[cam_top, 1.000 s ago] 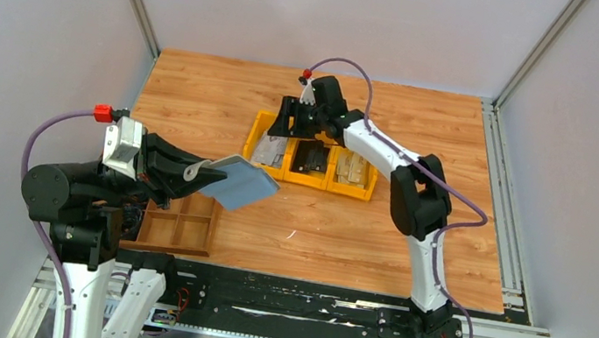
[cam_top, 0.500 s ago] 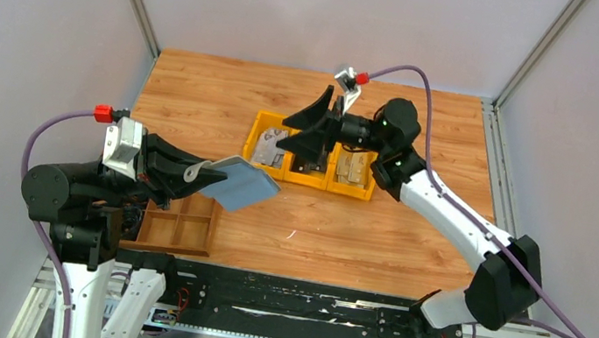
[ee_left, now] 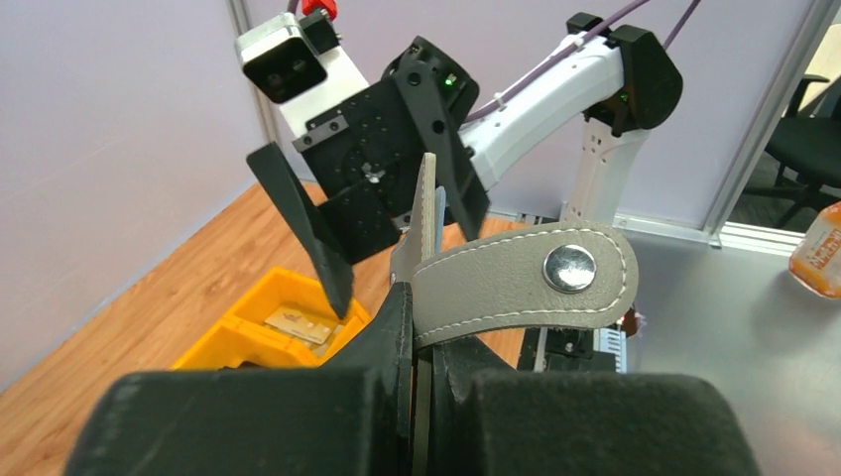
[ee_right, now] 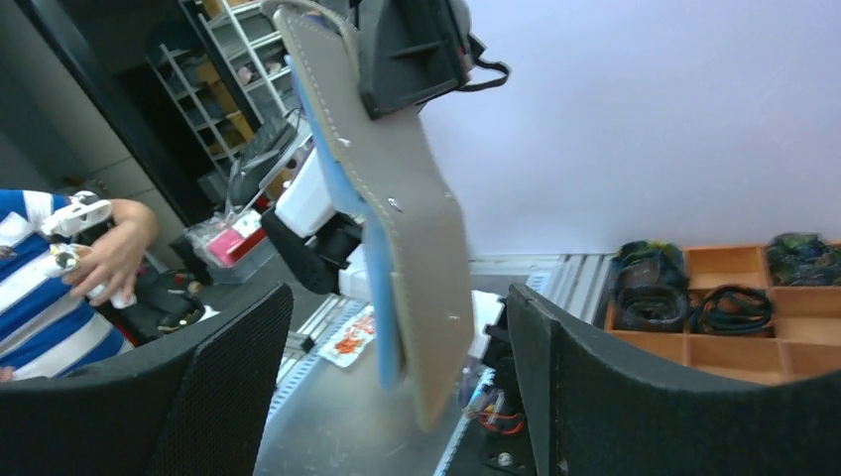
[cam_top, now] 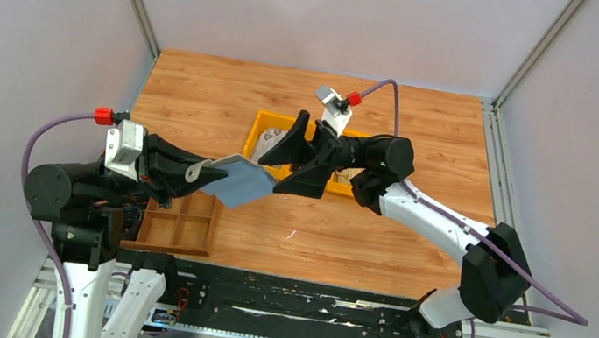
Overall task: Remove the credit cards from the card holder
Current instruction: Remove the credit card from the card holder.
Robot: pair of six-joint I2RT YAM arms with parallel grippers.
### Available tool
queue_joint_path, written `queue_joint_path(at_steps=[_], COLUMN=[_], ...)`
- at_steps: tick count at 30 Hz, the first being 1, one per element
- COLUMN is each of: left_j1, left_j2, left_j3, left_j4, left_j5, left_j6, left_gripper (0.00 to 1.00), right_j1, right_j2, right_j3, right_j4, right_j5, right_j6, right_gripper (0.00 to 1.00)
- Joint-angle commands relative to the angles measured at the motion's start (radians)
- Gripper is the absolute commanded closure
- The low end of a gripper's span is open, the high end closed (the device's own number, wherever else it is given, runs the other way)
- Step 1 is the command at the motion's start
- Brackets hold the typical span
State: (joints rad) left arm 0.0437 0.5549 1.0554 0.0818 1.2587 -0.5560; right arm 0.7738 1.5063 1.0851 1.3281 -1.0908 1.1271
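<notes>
- Left gripper (cam_top: 200, 174): clamped tight on card holder (cam_top: 246, 184) near its snap tab.
- Holder held in air above tabletop (cam_top: 192, 92), free end toward right arm.
- Right gripper (cam_top: 292, 163): jaws spread wide either side of holder's free end, no contact visible, nothing held.
- Yellow bin (ee_left: 233, 332) behind; credit card (ee_left: 296, 321) flat in one compartment.
- Wooden tray (cam_top: 181, 228) beside left arm.
</notes>
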Motion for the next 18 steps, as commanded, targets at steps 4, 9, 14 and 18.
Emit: queue_joint_path(at_steps=[4,9,14,18], left_j1=[-0.005,-0.005,-0.004,-0.004], left_j2=[-0.023,-0.014,-0.045,-0.093], left_j3=[0.009,0.069,0.071,0.024], left_j4=[-0.066,-0.326,-0.431,-0.434], left_j5=[-0.067,-0.125,-0.252,-0.351], left_j6=[0.137,0.382,0.646,0.829], left_gripper=[1.00,1.00,1.00,1.00], right_j1=[0.122,0.207,0.284,0.321], right_j2=[-0.156,-0.151,-0.190,-0.197], right_j3=[0.066,0.219,0.208,0.219], right_j4=[-0.694,-1.160,-1.196,-1.219], right_j5=[0.103,0.397,0.548,0.614], right_j6=[-0.558,-0.816,-0.907,-0.923], right_gripper=[0.21,0.87,1.00,1.00])
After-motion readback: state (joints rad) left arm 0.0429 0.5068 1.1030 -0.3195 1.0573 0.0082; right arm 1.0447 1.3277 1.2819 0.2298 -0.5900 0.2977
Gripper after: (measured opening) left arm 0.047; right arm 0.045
